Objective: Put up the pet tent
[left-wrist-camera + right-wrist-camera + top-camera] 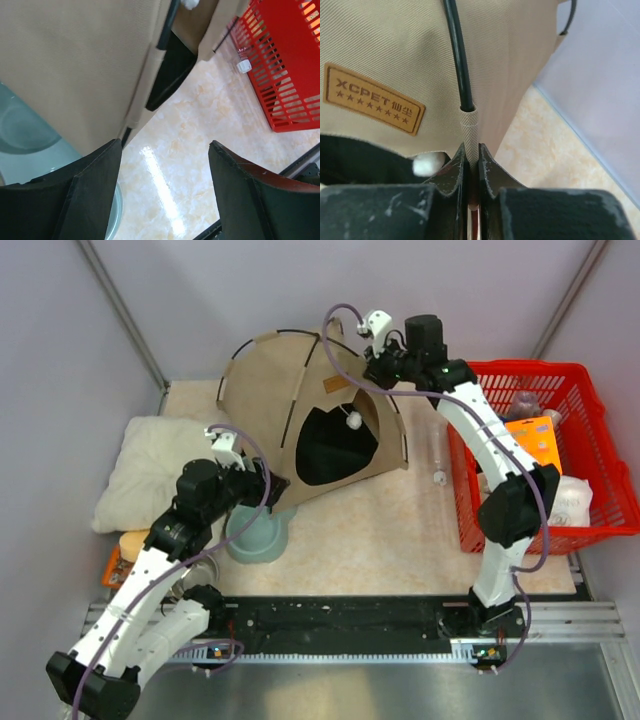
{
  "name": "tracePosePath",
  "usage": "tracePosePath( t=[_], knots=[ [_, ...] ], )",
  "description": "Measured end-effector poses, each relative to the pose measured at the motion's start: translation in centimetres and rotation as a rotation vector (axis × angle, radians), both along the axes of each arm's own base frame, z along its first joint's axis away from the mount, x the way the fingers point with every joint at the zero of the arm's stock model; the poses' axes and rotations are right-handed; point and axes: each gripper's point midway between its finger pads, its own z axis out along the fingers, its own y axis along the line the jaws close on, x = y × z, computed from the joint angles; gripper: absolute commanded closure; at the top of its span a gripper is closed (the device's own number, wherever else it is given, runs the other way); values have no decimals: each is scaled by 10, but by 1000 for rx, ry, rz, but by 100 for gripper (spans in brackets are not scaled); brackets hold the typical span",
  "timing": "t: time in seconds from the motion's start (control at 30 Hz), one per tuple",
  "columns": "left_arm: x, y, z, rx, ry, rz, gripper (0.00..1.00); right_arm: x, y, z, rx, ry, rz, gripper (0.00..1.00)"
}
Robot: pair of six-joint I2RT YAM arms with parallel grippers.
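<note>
The tan pet tent stands at the back of the table, its dark rounded doorway facing the front and a small white ball hanging in it. My right gripper is at the tent's upper right side. In the right wrist view this gripper is shut on the beige sleeve that a black pole enters, beside the brown label. My left gripper is at the tent's front left corner. Seen from the left wrist, it is open with only table between its fingers, and tent fabric lies just above.
A red basket holding several items stands at the right. A cream pillow lies at the left. A teal bowl sits under the left gripper. A clear tube with a white cap lies between tent and basket.
</note>
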Motion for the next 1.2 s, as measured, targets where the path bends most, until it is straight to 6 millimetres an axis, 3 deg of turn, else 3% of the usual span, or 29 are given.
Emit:
tracePosePath(
  t=[0.13,0.2,0.37,0.5,0.63,0.77,0.8,0.87,0.93,0.97,1.07,1.2],
  knots=[
    [2,8,7,14,-20,42,25,-21,-2,11,-1,-18,-22,100],
    [1,14,19,18,-56,68,25,-31,-1,23,0,-40,-42,100],
    [-5,35,76,0,-221,151,24,-56,-3,53,-15,-96,-98,100],
    [-10,51,107,-6,-306,217,24,-66,-14,67,-25,-129,-155,100],
    [-7,61,101,24,-287,268,24,-62,-32,58,-60,-125,-250,100],
    [-6,67,87,60,-237,299,24,-57,-48,29,-124,-82,-346,100],
    [-6,68,84,66,-228,305,24,-56,-51,23,-136,-72,-366,96],
    [-7,71,80,77,-212,315,24,-55,-56,14,-147,-56,-396,65],
    [-7,74,76,86,-199,329,24,-53,-57,12,-139,-51,-420,27],
    [-7,75,74,90,-191,338,23,-52,-57,14,-129,-53,-430,18],
    [-9,83,65,114,-153,376,20,-49,-57,19,-99,-61,-452,6],
    [-10,95,48,153,-71,444,16,-49,-53,31,-40,-64,-462,3]
  ],
)
